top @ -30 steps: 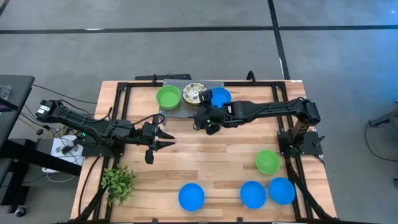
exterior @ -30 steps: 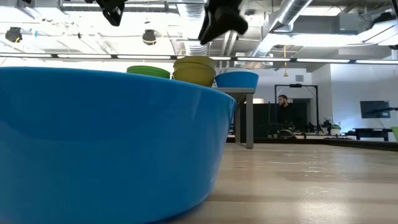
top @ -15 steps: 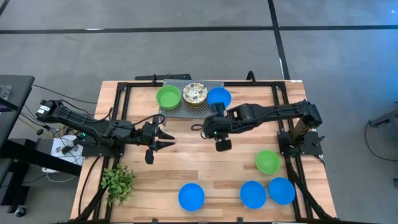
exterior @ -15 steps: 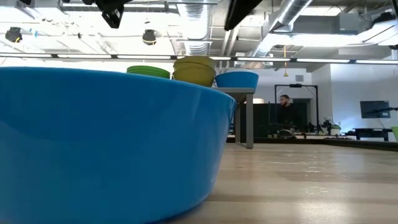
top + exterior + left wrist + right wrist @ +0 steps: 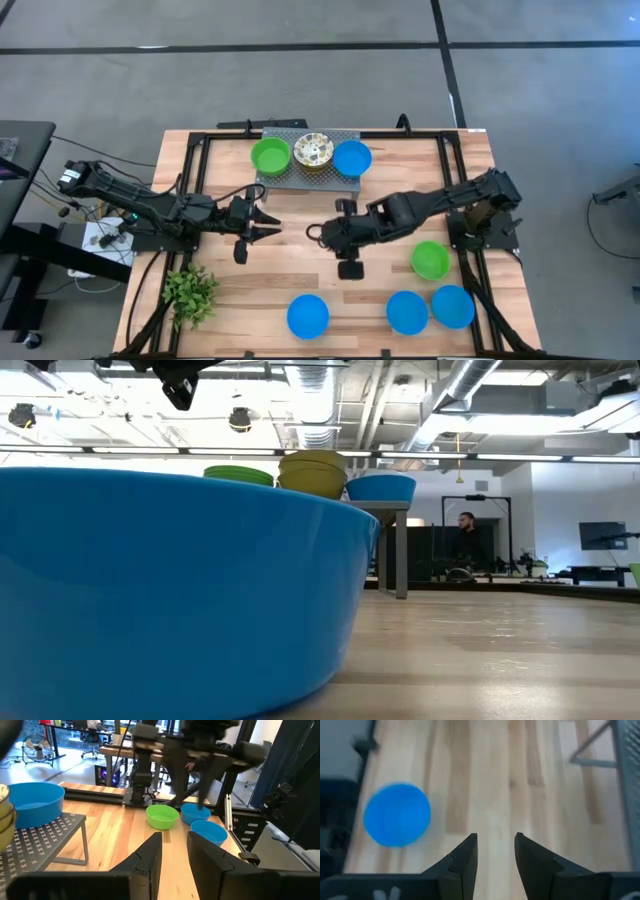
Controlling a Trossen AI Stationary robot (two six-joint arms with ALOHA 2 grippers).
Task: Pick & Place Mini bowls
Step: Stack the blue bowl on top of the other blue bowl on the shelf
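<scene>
1. While hovering above bare wood at mid-table, right gripper [image 5: 350, 262] spread apart, gripping nothing, pointed mostly down.
2. Seen past its fingers [image 5: 463, 857]: a blurred blue bowl [image 5: 397, 814] alone on the planks.
3. Parked over the table's left half: left gripper [image 5: 262, 224], prongs parted, empty.
4. Perched on the perforated metal stand [image 5: 305, 174] at the far edge, side by side: green bowl [image 5: 270, 156], patterned bowl [image 5: 313, 151], blue bowl [image 5: 351, 158].
5. Resting on the table's right side: another green bowl [image 5: 431, 259].
6. Lined along the near edge: three blue bowls [image 5: 308, 315], [image 5: 406, 312], [image 5: 453, 306], the last two touching.
7. Near the left corner: small leafy plant [image 5: 190, 293].
</scene>
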